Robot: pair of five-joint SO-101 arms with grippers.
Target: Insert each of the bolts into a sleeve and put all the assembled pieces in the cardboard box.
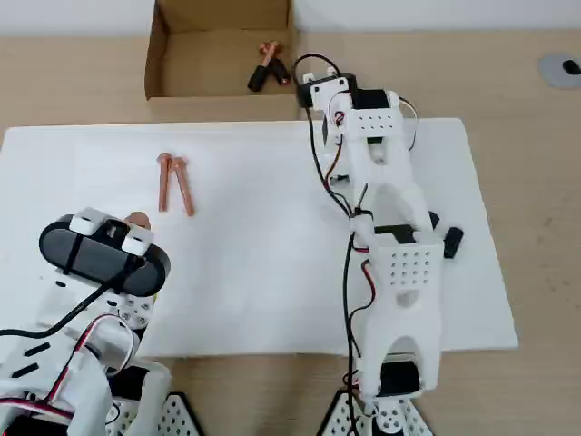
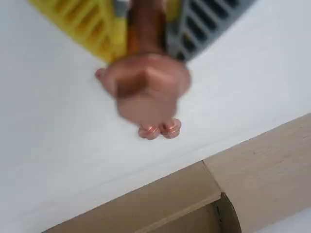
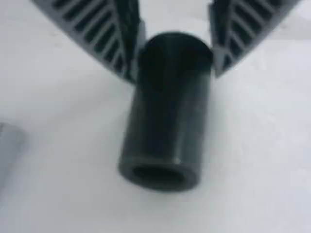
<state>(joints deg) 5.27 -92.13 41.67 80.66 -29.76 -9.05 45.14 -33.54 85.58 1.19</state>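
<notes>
Copper bolt [image 2: 148, 87] is clamped by its shank in the left gripper [image 2: 146, 48], over the white sheet [image 1: 272, 263]. The right gripper [image 3: 172, 73] is closed on a black sleeve [image 3: 167, 126] whose open bore faces outward. Two loose bolts [image 1: 172, 182] lie on the sheet, close to the cardboard box [image 1: 156, 54], which holds assembled pieces [image 1: 270, 65]. Judged step is mating: bring shank and bore onto one axis before any push, keep both grips firm, and advance slowly so the bolt does not cock in the mouth.

Wood table [image 1: 536, 163] w/ white sheet [image 1: 254, 272], cardboard box [image 1: 204, 59] at far edge, 2 copper bolts [image 1: 164, 182] on sheet
</notes>
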